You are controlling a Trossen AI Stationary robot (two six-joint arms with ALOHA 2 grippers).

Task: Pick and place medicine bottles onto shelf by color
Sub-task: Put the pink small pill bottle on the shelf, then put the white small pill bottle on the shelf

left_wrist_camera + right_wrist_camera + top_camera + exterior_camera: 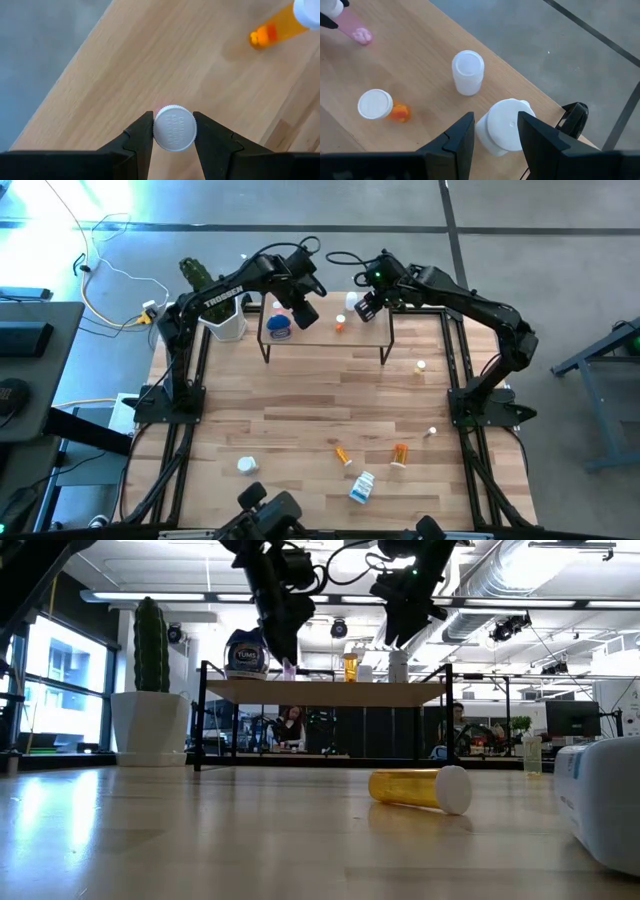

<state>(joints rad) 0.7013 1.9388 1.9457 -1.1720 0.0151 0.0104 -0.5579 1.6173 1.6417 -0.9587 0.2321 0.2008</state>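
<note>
- Orange plastic up front: you've got a capped orange bottle (420,788) lying on its side on the table (300,420), with a white-and-blue bottle (362,487) just beside the camera's end.
- Near that end you also have a second orange vial (400,454), a small white bottle (246,466) off to the left, and two tiny white pieces (432,432) toward the right edge.
- Further back stands your shelf (330,692), light wood top on black legs.
- On it you can see a blue-lidded tub (279,329), an orange bottle (380,106) with a white cap, and a plain white bottle (467,71).
- Your left gripper (173,131) is over the shelf, fingers clamped narrowly around a white-capped pinkish vial (174,127), held upright above the plank.
- Your right gripper (495,131) is at the shelf's right end, fingers part open and empty above a white bottle (505,125) near the plank's corner.
- Back left, a cactus pot (149,720) sits beside the shelf.
</note>
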